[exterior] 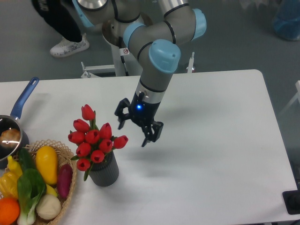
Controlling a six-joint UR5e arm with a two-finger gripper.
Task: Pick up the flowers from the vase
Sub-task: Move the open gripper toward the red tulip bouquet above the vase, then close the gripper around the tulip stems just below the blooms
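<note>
Basket (70, 197): sitting at the near left corner of the table (211, 178), holding vegetables, just beside the vase and not part of this job.
Vase (104, 172): standing upright near the front left, dark and ribbed, touching nothing but the table.
Flowers (96, 138): sitting in the vase, red heads fanning up and to the left, one bloom (120, 141) leaning out to the right toward the arm.
Pot (11, 131): resting at the left edge behind the basket, blue handle pointing away.
Gripper (138, 126): hanging in the air just to the right of the blooms and a little above them, tilted, fingers spread wide and holding nothing.
Step in hand: closing in on the bunch; nothing is being gripped yet.
Doing it well: judging from the layout, the fingers are wanting to straddle the bunch low, below the heads, where the stalks are gathered, since pinching petals is likely crushing them.
Line of approach: the wrist probably needs levelling so both fingers pass either side of the bunch.
Risk: nudging the leaning bloom sideways could be tipping the vase toward the basket.
Lift: pulling straight up along the vase's axis seems safest.
</note>
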